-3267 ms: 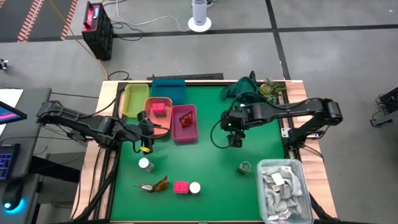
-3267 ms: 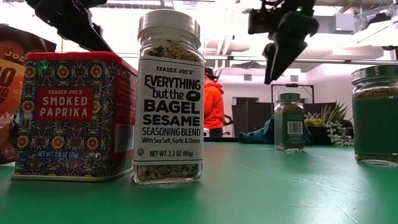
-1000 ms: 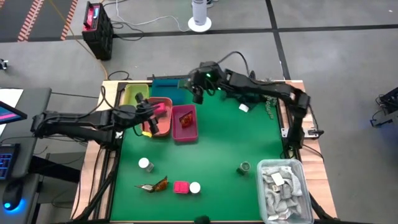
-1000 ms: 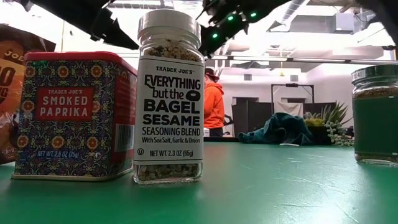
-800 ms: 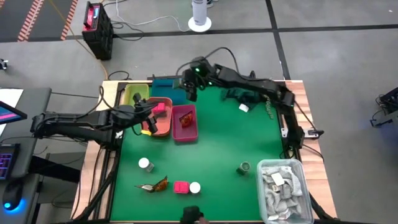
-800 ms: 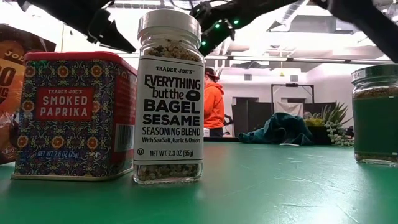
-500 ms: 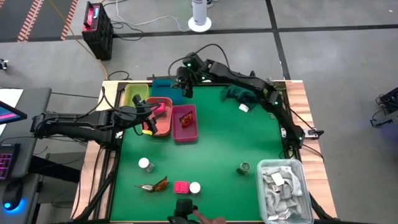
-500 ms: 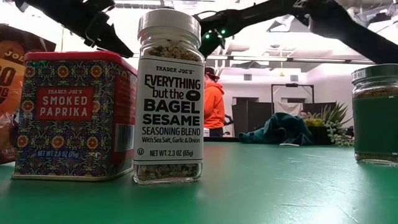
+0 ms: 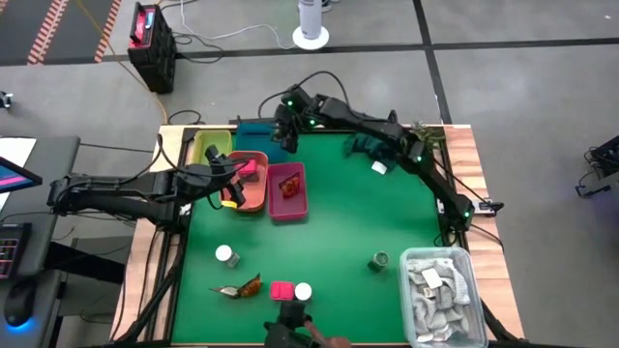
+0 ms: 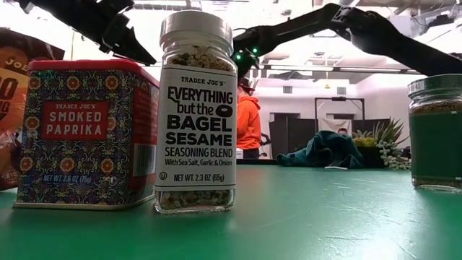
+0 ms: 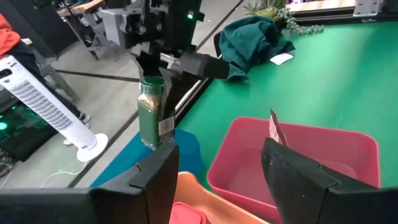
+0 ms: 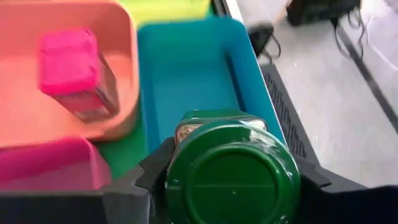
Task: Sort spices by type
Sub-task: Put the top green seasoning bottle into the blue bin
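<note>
The green-topped desk (image 9: 329,222) carries four small trays at its far left corner: a yellow-green tray (image 9: 206,150), a teal tray (image 9: 253,137) beside it, an orange tray (image 9: 253,193) and a pink tray (image 9: 290,203) in front of those. At the desk's near right corner a clear bin (image 9: 437,295) holds crumpled grey cloths. A dark green cloth (image 9: 370,147) lies bunched at the far edge beside a small plant (image 9: 423,138). Beyond the desk stands a white fan base (image 9: 309,24). A person in an orange top (image 10: 249,123) stands behind the desk.

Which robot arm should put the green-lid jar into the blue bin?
The right one. Its gripper already holds the green-topped jar right above the blue bin. The left gripper is open over the orange bin, holding nothing.
</note>
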Robot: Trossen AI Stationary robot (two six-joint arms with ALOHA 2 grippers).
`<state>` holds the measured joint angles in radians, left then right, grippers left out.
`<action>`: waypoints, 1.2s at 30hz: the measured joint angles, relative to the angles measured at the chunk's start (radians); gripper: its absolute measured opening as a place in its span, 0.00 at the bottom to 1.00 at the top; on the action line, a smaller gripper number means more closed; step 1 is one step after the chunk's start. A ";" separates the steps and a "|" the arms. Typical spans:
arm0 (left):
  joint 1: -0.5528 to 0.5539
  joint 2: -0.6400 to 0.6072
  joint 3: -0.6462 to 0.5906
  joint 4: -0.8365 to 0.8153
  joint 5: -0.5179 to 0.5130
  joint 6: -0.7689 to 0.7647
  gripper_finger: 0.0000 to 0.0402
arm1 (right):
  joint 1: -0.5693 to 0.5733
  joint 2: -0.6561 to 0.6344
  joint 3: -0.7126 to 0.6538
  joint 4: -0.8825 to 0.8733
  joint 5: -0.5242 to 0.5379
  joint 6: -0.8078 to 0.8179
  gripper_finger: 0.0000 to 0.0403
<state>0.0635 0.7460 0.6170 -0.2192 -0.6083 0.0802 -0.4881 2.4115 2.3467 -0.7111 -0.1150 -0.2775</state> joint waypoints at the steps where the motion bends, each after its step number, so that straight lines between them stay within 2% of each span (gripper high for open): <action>1: 0.000 0.000 0.000 0.000 0.000 -0.003 0.54 | -0.002 0.001 -0.001 -0.004 0.001 0.000 0.56; 9: 0.000 0.016 0.000 0.006 0.000 -0.025 0.54 | 0.012 0.000 -0.001 0.003 0.001 -0.034 0.56; 16: 0.000 0.079 0.000 0.024 0.000 -0.025 0.54 | 0.003 0.000 -0.001 0.009 -0.003 -0.034 0.56; 20: 0.000 0.107 0.000 0.050 0.000 -0.025 0.54 | -0.005 -0.001 -0.015 0.031 -0.041 -0.023 0.56; 27: 0.000 0.103 0.000 0.052 0.026 -0.017 0.54 | 0.000 0.000 -0.016 0.024 -0.045 -0.015 0.56; 36: -0.002 0.106 0.000 0.049 0.027 -0.021 0.54 | -0.008 0.066 -0.018 0.035 -0.042 -0.018 0.56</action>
<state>0.0620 0.8520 0.6170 -0.1702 -0.5815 0.0593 -0.4959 2.4779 2.3287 -0.6759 -0.1568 -0.2957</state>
